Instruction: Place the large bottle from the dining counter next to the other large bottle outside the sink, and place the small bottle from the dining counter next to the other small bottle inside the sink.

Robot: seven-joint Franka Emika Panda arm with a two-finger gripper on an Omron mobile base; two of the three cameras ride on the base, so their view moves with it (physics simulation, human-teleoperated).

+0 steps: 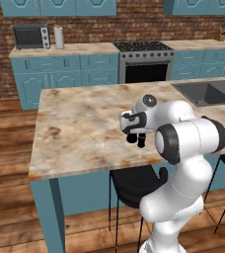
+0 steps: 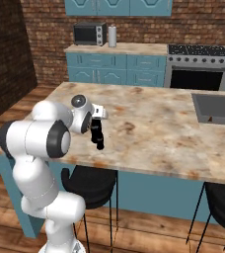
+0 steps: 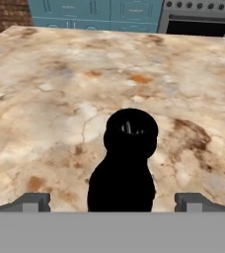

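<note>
Alignment is what matters: an all-black bottle with a narrow neck [image 3: 126, 163] stands upright on the beige-brown marbled dining counter [image 3: 50, 84], centred directly beneath the two-finger gripper [image 3: 114, 201], whose fingers are spread wide, untouching.

Dining counter [image 1: 75, 133]: beige-brown marbled stone top with rusty blotches, teal base. All-black bottle [image 3: 126, 163] at centre of the hand view. Sink [image 2: 218, 109], right edge: dark grey. Arm [image 1: 183, 148]: white with dark joints. Back wall [image 2: 193, 22]: red-brown brick. Cabinets [image 1: 50, 74]: teal. Floor [image 1: 6, 148]: brown wood planks. Stools [image 2: 87, 185]: black.
</note>
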